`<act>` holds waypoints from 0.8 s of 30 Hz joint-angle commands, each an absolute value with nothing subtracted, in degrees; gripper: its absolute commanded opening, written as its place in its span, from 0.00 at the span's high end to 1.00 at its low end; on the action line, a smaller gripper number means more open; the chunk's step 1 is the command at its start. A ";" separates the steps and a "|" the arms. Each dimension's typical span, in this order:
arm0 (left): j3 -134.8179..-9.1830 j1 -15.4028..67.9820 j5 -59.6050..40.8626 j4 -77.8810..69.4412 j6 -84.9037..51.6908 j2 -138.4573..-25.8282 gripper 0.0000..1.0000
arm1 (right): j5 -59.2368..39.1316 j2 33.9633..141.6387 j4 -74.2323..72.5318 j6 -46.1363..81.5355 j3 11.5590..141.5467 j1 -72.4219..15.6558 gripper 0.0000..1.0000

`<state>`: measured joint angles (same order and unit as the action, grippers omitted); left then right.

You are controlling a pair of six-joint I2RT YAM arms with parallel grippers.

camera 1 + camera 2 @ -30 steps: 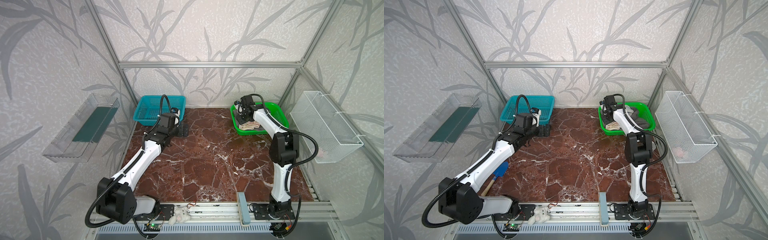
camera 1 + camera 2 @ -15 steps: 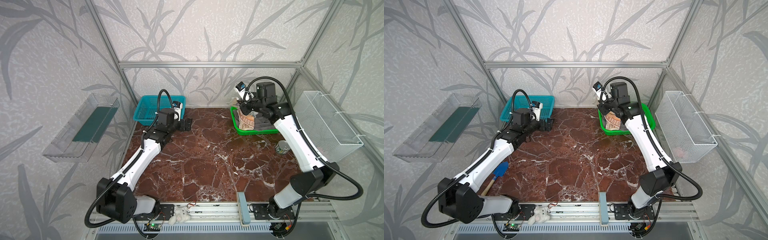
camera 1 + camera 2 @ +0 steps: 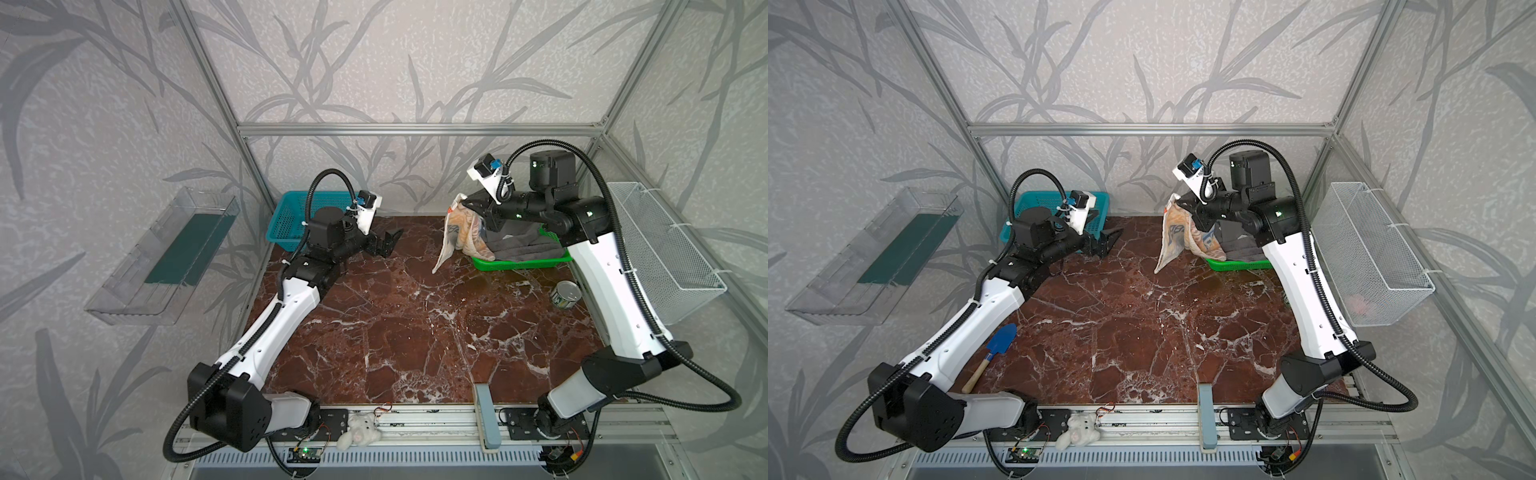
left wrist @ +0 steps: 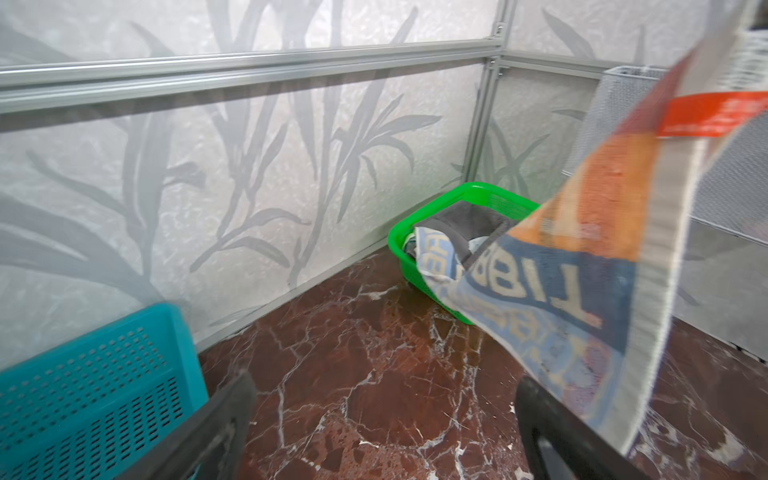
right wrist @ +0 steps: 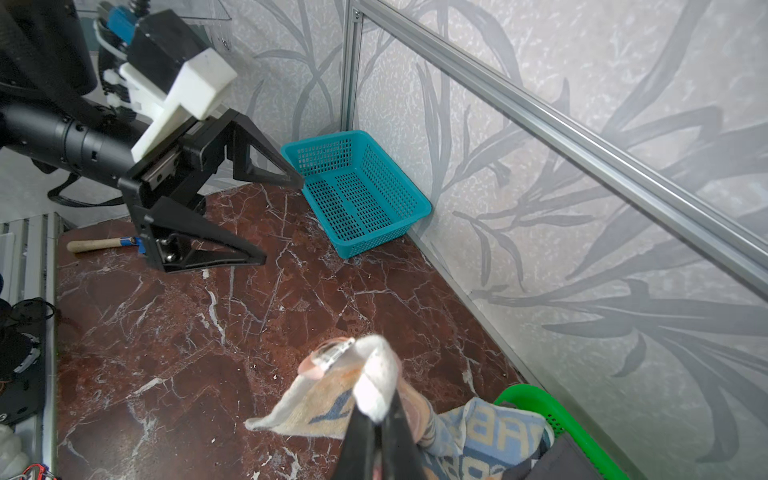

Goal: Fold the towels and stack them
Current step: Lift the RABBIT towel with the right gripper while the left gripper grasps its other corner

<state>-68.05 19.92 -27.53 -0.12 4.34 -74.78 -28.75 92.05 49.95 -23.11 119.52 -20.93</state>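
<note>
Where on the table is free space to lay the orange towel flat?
Free: the wide marble middle of the table, between the left arm and the right arm, from the front rail up to the left gripper. Crowded: back right, around the green basket and the can; front left, the blue trowel.

On the table (image 3: pixel 395 332), a teal basket (image 3: pixel 286 224) sits in the back left corner, a green basket (image 3: pixel 519 264) in the back right, a tin can (image 3: pixel 565 294) near the right edge, a trowel (image 3: pixel 1002 338) by the left edge.
</note>
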 commanded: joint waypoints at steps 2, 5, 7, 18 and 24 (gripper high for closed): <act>-65.26 23.81 -31.87 -4.07 7.53 -73.11 0.01 | -28.01 91.57 49.79 -19.60 116.76 -22.01 1.00; -63.55 26.61 -31.13 -4.34 8.42 -74.12 0.01 | -27.15 91.92 49.00 -18.44 115.64 -22.05 1.00; -62.53 28.28 -30.58 -5.66 8.49 -75.12 0.01 | -27.20 92.20 49.21 -18.39 115.66 -22.02 1.00; -67.03 33.84 -22.26 -1.62 18.28 -85.79 0.03 | -27.00 91.32 49.66 -19.67 113.75 -21.99 1.00; -68.04 33.88 -23.48 2.17 20.54 -88.58 0.25 | -26.46 90.70 48.84 -19.78 112.59 -21.05 1.00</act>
<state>-66.24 33.89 -23.59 0.01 17.06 -88.51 -26.94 92.55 49.60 -19.55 112.92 -21.65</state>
